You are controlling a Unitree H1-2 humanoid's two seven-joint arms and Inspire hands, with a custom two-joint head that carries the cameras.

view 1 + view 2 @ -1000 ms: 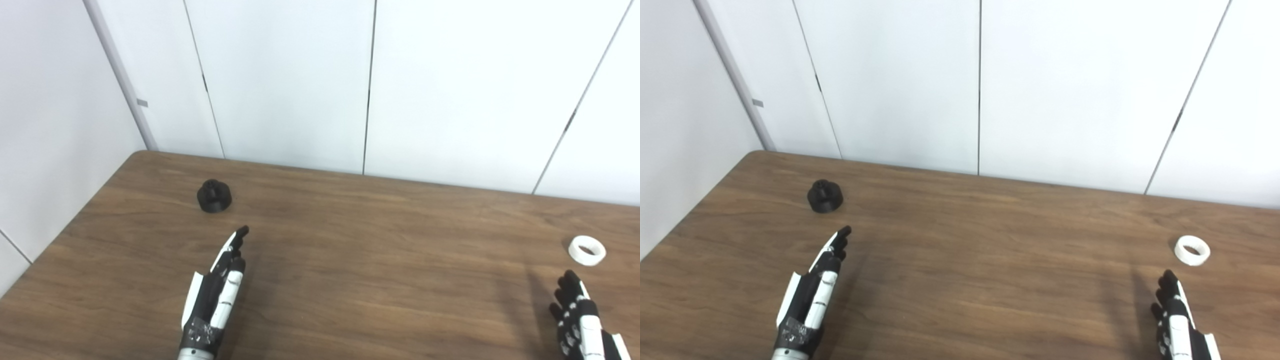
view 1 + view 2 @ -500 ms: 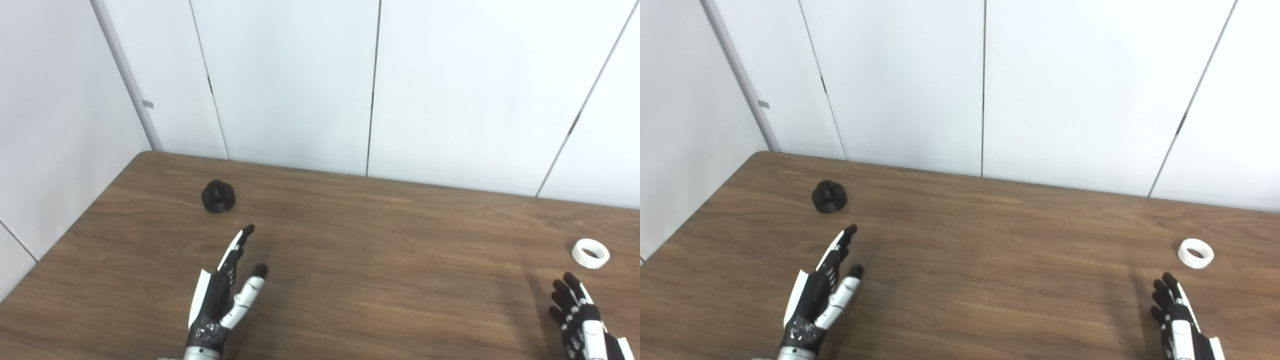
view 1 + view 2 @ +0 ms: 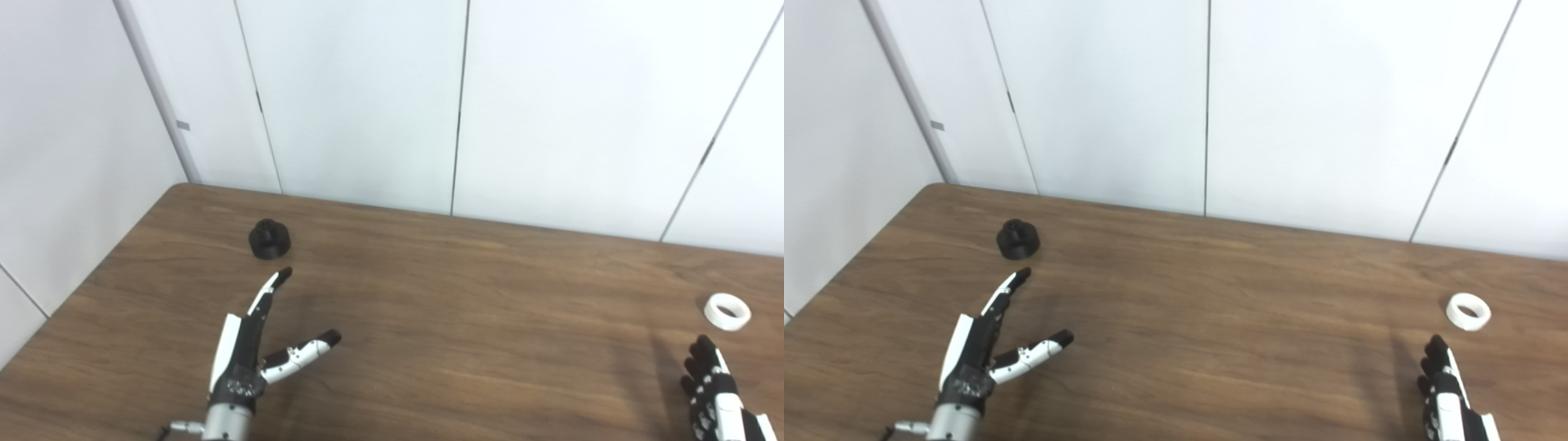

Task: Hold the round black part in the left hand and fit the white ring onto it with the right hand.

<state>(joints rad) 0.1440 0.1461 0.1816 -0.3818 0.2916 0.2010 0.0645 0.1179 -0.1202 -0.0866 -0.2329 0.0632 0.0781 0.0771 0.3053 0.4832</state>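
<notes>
**Hands apart, parts untouched on table**

Left hand low over the near-left of the wooden table, fingers stretched forward and close together, thumb splayed wide to the right. Holding nothing. Fingertips aimed toward the round black part, just short of it with bare wood between. Wrist and a bit of metal forearm visible at the bottom edge.

Round black part standing on the far-left of the table, wide base down, small knob on top, not far from the back edge and the corner where the white wall panels meet.

White ring lying flat at the far right of the table, hole facing up, well apart from the black part, almost the whole tabletop between the two.

Right hand at the bottom-right corner, partly cut off by the picture's edge, dark fingers pointing up and forward, slightly spread, nothing between them. Near the white ring, just below it in both views, not touching. Palm side facing left, the thumb and the inner sides of the fingers showing.
</notes>
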